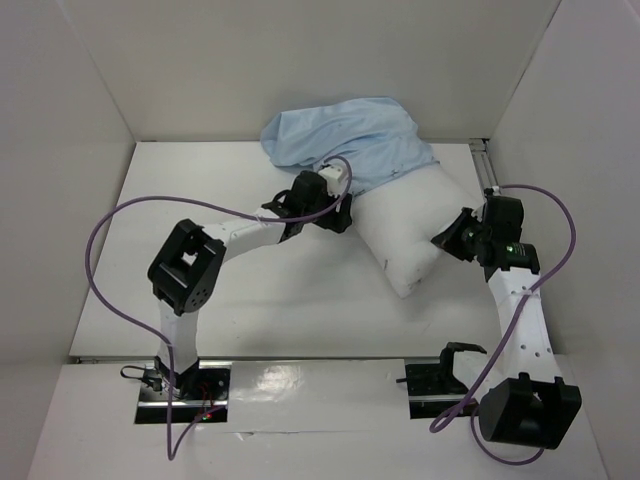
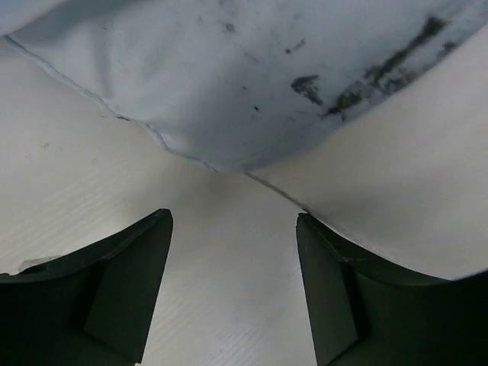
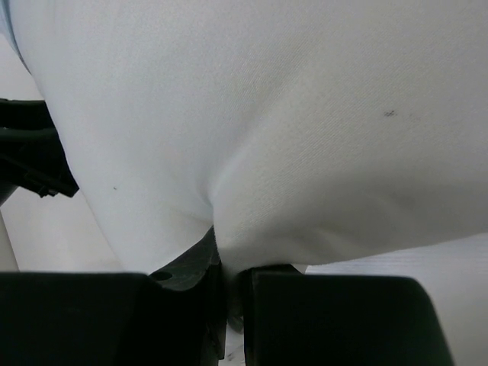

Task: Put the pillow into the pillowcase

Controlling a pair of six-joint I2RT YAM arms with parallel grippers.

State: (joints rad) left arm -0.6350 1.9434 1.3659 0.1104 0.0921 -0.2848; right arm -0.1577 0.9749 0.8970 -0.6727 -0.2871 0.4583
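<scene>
The white pillow (image 1: 415, 225) lies on the table, its far end tucked into the light blue pillowcase (image 1: 345, 140) at the back. My left gripper (image 1: 325, 212) is open at the pillow's left side, by the pillowcase's edge; its wrist view shows the pillowcase's hem (image 2: 229, 84), the pillow (image 2: 412, 175) at right and bare table between the fingers (image 2: 137, 259). My right gripper (image 1: 452, 235) is shut on a fold of the pillow (image 3: 252, 137) at its right side.
White walls enclose the table (image 1: 250, 290) at the back and both sides. A metal rail (image 1: 488, 175) runs along the right edge. Purple cables (image 1: 100, 240) loop off both arms.
</scene>
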